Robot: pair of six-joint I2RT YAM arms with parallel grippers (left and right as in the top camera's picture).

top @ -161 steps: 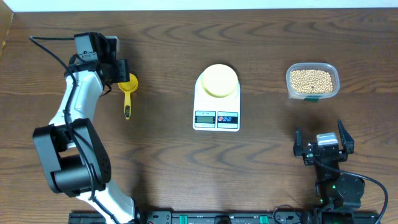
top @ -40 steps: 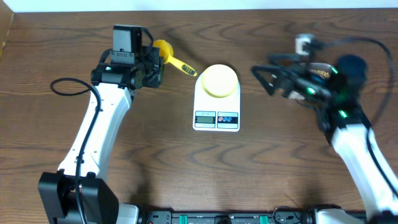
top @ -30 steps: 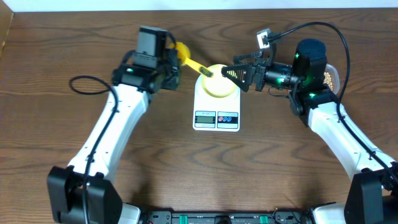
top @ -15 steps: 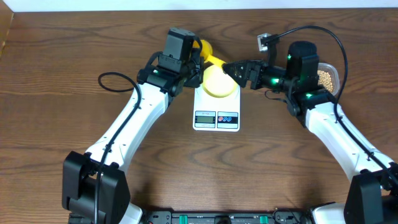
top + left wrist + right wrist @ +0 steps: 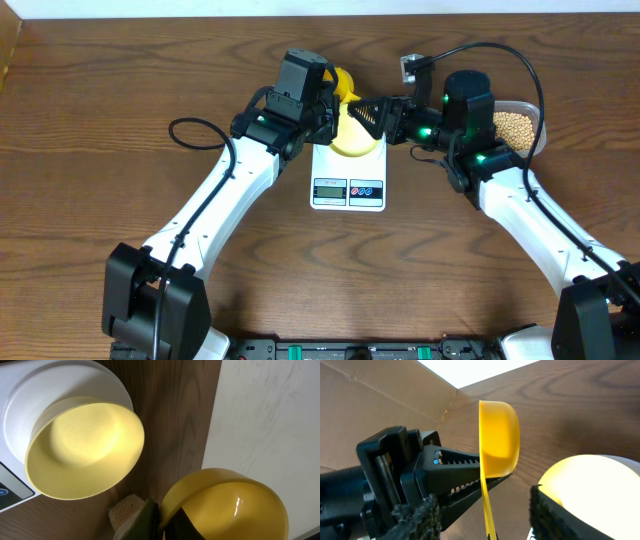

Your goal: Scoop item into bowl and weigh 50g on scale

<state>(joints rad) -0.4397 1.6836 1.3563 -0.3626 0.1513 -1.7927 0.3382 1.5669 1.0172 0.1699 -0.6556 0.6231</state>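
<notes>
Table (image 5: 120, 90): a dark wood-grain top, over which both arms are brought together above the scale.
Scale (image 5: 348, 190): a white, flat scale is seen at the middle of the table with its display and buttons facing the near edge; the reading is too small to be made out.
Tub (image 5: 541, 125): a clear plastic tub is set well to the right of the scale, behind the right arm.
Beans (image 5: 512, 128): the tub is filled with the tan beans; none are seen elsewhere.
Bowl (image 5: 85, 450): the pale-yellow bowl is seated on the scale's platform and is shown empty.
Yellow scoop (image 5: 499, 435): it is held up just behind the bowl and is shown empty.
Left gripper (image 5: 332, 98): it is clamped on the yellow scoop.
Right gripper (image 5: 484, 500): the jaws are held apart, one on each side of the scoop's handle, which appears not to be touched by either pad.
</notes>
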